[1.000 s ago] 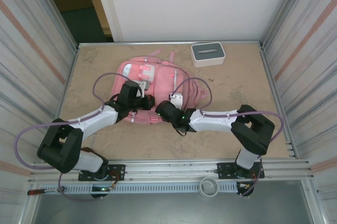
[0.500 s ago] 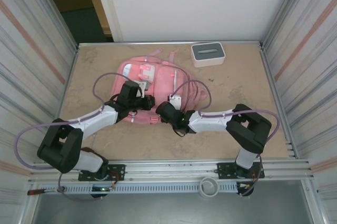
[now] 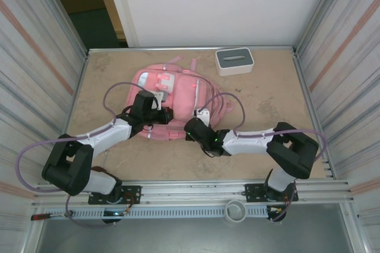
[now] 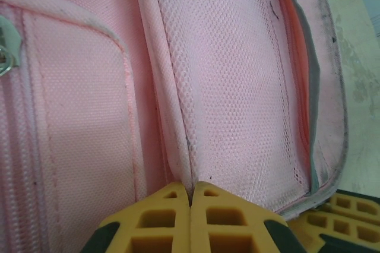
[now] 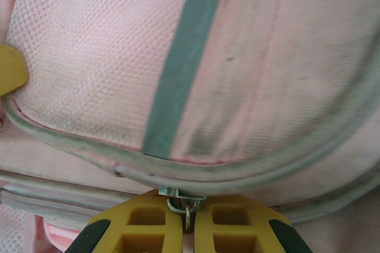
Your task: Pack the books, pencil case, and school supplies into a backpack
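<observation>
Two arms up, two grippers, both working the near edge of the one backpack [image 3: 178, 89] on the table [image 3: 267, 98]. On my right wrist camera I've got the right gripper [image 5: 187, 205] closed down narrow, yellow fingers [image 5: 228, 220] nearly meeting, and one small metal zip pull [image 5: 183, 196] is pinched between them, its ring hanging down into the gap. Just above it runs the pale zip track and a grey-green stripe across pink mesh.

Over on the left wrist camera, the left gripper [image 4: 190, 190] is clamped tight, its fingers pressed together with a ridge of the pink fabric caught in the seam between them. A mesh panel sits to its right, a plain woven pocket to its left.

From the overhead camera, the left gripper [image 3: 166, 114] and right gripper [image 3: 193, 127] sit close together at the bag's near rim, just beside each other. The backpack lies flat, centre-left of the table, straps trailing toward the far side. Beyond it, well apart at the far edge, one white box [image 3: 234, 60] with a grey slotted top.
</observation>
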You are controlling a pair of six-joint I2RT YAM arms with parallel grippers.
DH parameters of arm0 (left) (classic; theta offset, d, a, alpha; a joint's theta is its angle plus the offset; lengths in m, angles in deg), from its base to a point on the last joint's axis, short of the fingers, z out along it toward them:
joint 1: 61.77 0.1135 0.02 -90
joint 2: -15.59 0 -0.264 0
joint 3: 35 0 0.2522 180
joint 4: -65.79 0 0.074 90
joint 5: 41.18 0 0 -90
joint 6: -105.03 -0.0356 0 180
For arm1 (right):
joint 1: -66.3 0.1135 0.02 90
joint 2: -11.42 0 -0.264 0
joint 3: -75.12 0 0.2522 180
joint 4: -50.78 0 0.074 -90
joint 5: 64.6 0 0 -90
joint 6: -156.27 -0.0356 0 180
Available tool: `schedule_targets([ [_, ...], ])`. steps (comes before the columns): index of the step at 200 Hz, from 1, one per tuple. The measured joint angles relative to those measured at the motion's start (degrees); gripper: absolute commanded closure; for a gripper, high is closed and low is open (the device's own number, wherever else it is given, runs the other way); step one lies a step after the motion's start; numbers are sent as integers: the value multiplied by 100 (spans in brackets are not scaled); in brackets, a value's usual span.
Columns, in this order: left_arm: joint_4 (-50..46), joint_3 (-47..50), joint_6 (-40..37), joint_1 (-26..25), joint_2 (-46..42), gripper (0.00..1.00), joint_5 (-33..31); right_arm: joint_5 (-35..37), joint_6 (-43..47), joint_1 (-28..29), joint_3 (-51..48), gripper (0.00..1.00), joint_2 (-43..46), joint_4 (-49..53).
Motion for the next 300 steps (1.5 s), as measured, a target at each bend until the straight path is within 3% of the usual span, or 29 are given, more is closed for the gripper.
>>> schedule_targets([
  [80,-120,63,-138,203,-142,100,199,-887,1255,-634,-490,100,756,15],
  [124,-293,125,-319,188,-577,55,-50,-1473,1744,-890,-490,100,1010,151],
  [142,-411,197,-520,-17,-988,45,-529,-1659,1832,-977,-470,100,1182,289],
  [169,-356,236,-1150,-813,-1545,38,-1401,-1958,1886,-1047,-389,100,1482,625],
  [190,-92,267,-1860,-1370,-1676,36,-1827,-2240,1886,-1108,-238,100,1641,892],
  [220,407,483,-2988,-1764,-1580,33,-2114,-2697,1882,-1255,-42,100,1801,1189],
  [264,608,549,-4218,-1884,-1200,33,-2096,-3359,1878,-1480,22,100,1888,1327],
  [300,713,522,-4636,-1886,-883,42,-2122,-3672,1888,-1517,22,100,1891,1338],
])
